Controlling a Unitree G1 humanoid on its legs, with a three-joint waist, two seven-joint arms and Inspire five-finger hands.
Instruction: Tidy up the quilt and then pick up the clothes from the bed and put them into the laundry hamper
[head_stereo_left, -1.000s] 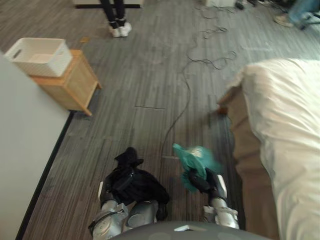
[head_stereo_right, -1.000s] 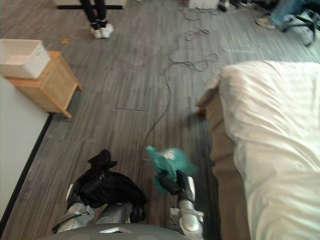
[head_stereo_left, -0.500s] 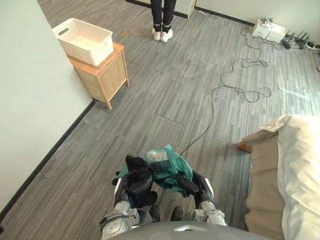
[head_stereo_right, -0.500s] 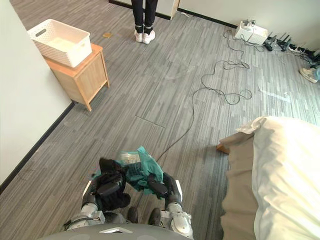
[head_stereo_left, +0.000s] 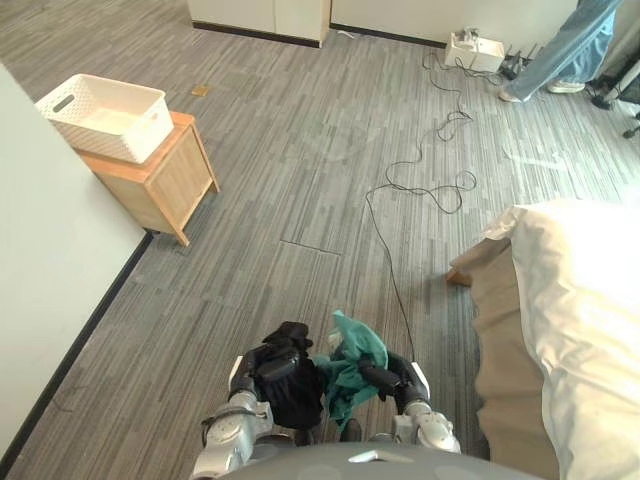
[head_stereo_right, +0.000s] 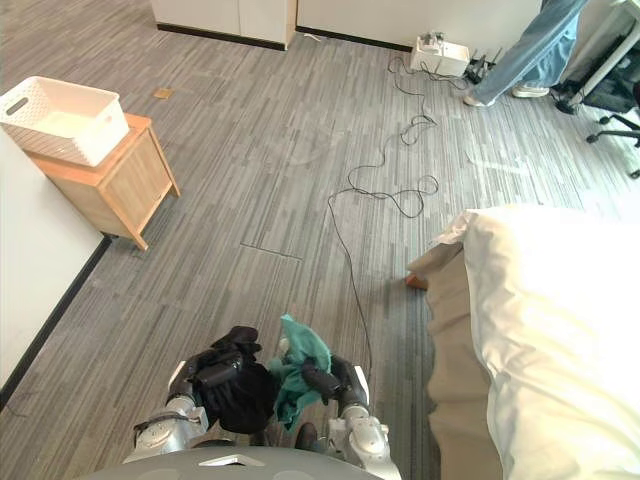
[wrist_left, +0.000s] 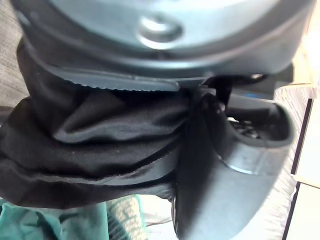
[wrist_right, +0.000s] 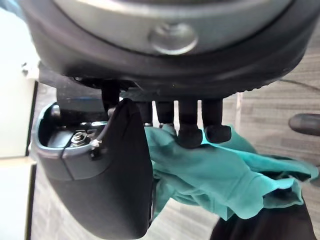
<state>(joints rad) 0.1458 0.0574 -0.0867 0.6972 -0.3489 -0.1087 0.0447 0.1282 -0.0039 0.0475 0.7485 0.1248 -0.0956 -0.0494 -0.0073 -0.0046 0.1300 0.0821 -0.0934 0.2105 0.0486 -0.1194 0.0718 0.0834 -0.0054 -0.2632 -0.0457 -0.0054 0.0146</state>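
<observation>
Fingers (wrist_right: 190, 131) of the right hand (head_stereo_left: 382, 379) curl down onto a teal garment (wrist_right: 220, 175), pinching it against the thumb, while the left hand (head_stereo_left: 273, 361) is closed round a bunched black garment (wrist_left: 90, 145) that drapes over it. The two garments hang touching, low before the robot, above the grey floor (head_stereo_left: 300, 170). The white hamper (head_stereo_left: 105, 115) sits on a wooden cabinet (head_stereo_left: 165, 180) well apart to the left; the bed (head_stereo_left: 500, 330) with its pale quilt (head_stereo_left: 590, 300) lies to the right.

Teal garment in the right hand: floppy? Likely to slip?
Likely floppy: the teal garment bunches and droops in folds past the fingers of the right hand. Probably light: a small pinch holds it. May slip, since much of it hangs loose outside the grip.
</observation>
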